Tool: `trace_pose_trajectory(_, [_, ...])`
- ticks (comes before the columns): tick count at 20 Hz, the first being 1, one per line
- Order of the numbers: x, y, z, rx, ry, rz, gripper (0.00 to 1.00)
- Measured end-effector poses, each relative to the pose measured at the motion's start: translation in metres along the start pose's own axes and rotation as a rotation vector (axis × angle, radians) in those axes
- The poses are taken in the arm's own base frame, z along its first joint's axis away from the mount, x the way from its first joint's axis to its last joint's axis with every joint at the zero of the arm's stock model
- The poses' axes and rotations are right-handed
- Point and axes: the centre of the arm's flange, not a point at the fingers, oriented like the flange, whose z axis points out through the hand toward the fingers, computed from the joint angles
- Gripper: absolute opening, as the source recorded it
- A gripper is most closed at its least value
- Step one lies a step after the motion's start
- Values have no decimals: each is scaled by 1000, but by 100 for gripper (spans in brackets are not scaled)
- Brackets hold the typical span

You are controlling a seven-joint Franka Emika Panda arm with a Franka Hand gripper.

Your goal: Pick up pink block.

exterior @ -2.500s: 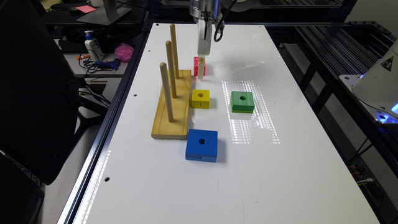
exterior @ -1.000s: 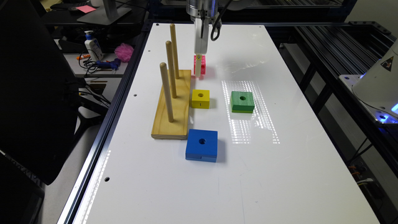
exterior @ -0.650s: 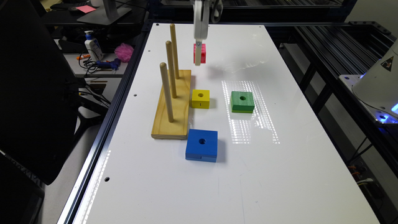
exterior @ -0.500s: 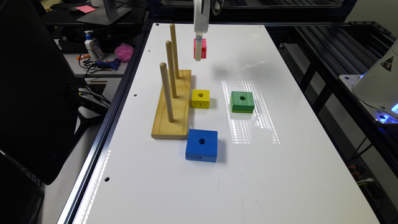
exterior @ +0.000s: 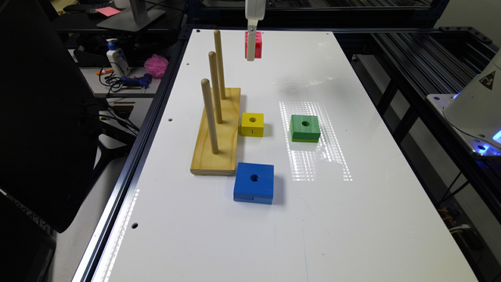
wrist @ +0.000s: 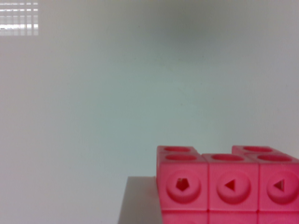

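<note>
Pink block [exterior: 254, 44] held up off the white table [exterior: 352, 203], gripped by the gripper [exterior: 251, 55].

Fingers are closed on the block, which hangs above the table's far end, past the wooden peg base [exterior: 217, 135] with its three upright pegs, all bare. Yellow block [exterior: 252, 124] sits just beside the base, green block [exterior: 305, 127] nearby, blue block [exterior: 254, 183] at the base's near corner. From the wrist, the pink block's [wrist: 224, 186] holed faces show.

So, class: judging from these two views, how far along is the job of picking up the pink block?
Done: the pink block hangs in the air under the gripper, well above the white table and beyond the peg board. In hand: the wrist view has the block close up, with the table far below. Left: essentially nothing; the yellow block and other blocks lie untouched.
</note>
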Motion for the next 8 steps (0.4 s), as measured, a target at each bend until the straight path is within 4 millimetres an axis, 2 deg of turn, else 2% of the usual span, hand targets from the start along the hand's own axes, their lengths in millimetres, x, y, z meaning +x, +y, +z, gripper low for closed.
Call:
trace_pose_trajectory(4, [-3,2,-27,-3,1,0,0])
trace_pose_trajectory(8, [-4,2,-29,-4,-1,0,0])
